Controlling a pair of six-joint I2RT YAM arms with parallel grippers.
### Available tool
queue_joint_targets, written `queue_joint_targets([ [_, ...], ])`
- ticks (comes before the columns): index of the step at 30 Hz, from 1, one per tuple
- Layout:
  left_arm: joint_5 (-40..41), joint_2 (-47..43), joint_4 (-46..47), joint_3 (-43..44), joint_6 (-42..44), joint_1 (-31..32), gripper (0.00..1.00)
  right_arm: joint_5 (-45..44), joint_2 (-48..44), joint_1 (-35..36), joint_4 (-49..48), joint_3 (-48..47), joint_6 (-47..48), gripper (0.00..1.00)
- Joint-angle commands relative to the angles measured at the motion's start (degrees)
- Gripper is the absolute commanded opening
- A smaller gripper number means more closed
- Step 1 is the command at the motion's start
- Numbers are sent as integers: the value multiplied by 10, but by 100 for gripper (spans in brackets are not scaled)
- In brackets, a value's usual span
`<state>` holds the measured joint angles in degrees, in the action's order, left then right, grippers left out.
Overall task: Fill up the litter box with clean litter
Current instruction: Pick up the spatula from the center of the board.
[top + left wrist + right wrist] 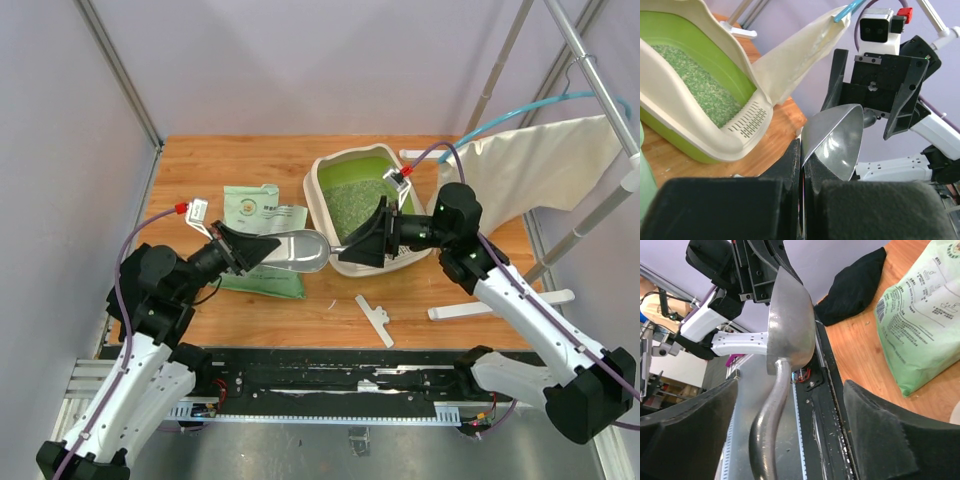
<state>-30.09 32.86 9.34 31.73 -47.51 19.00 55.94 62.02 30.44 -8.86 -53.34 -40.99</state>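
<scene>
My left gripper point(258, 250) is pressed together on the bowl edge of the silver metal scoop point(300, 252) and holds it above the wooden table point(200, 165), just near and left of the cream-white, high-rimmed plastic litter box point(312, 192) with the bright green inside. The scoop's curved handle points right, into my right gripper point(356, 242), whose fingers stand wide apart on either side of the handle without closing on it. The litter box sits at the far middle of the table, and pale green-grey litter granules point(362, 205) lie loose across its floor. A light green printed bag point(262, 212) lies flat on the table left of the box, partly under my left gripper. A cream cloth point(540, 160) hangs just right of the box
</scene>
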Motion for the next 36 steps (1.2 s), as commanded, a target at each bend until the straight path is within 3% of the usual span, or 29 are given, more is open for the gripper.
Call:
queue_joint_targets([
  [1,-13,-22,27,1,-18,5,0,-6,-29,-3,-26,22,15,91],
  [3,-14,-25,27,0,-21,6,0,-23,-39,-3,-22,30,18,99],
  [14,-22,-35,55,-21,-44,5,0,-65,-69,-3,-53,58,-26,99],
  [21,-30,-33,63,-19,-52,5,0,-24,-32,-3,-3,28,-32,88],
  [26,-17,-48,125,-55,-115,5,0,-5,-21,-3,-18,24,-43,82],
  [31,-16,-53,87,-48,-91,5,0,1,-18,-3,-18,14,-47,78],
  [36,-18,-49,106,-54,-105,5,0,18,-11,-3,-23,4,-57,70],
])
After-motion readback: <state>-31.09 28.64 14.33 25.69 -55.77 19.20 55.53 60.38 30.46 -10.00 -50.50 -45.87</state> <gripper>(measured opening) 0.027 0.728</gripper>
